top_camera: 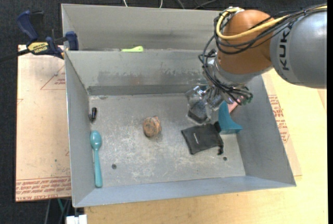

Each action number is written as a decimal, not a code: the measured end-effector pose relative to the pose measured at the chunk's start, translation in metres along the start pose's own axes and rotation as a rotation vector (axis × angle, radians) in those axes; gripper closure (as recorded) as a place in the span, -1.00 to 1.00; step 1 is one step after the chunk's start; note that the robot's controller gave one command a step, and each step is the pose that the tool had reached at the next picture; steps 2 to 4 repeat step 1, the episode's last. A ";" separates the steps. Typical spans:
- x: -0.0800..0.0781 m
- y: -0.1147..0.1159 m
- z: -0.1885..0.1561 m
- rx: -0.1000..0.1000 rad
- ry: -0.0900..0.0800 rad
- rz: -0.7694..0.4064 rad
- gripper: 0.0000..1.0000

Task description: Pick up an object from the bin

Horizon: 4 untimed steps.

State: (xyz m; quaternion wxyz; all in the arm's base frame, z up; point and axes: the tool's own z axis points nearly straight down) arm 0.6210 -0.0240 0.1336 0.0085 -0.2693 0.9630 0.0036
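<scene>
Arm: the arm (pixel 299 51) is reaching in from the right, its orange cover (pixel 243 38) hanging over the bin's right rear part.
Gripper: the gripper (pixel 201 107) is pointing down at the right half of the floor, close to the foot of the back wall; how wide it is standing, I cannot tell.
Pad: a flat black pad (pixel 202 140) is lying just in front of the gripper, tilted a little, its far edge sitting under or just beside the gripper's tip; whether they are touching is not clear.
Blue piece: a blue wedge-like piece (pixel 228 120) is lying just right of the gripper, touching or overlapping the pad's right corner, near the foot of the right wall.
Bin: the grey bin (pixel 78 108) is sloping inward on all four sides down to a flat floor.
Lump: a small brown lump (pixel 152 126) is lying mid-floor, left of the pad and apart from it, with bare floor all round.
Spoon: a teal spoon (pixel 96 158) is lying along the foot of the left wall, bowl toward the back.
Black bit: a small dark bit (pixel 93 113) is sitting just behind the spoon, against the left wall.
Open room: the floor between lump and spoon, and the front strip, is lying bare; the right side is being crowded by pad, blue piece and wall.
</scene>
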 end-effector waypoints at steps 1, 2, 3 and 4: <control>-0.002 -0.001 -0.046 -0.007 0.007 -0.107 1.00; -0.002 -0.001 -0.046 -0.007 0.007 -0.107 1.00; -0.002 -0.001 -0.046 -0.007 0.007 -0.107 1.00; -0.002 -0.001 -0.046 -0.007 0.007 -0.107 1.00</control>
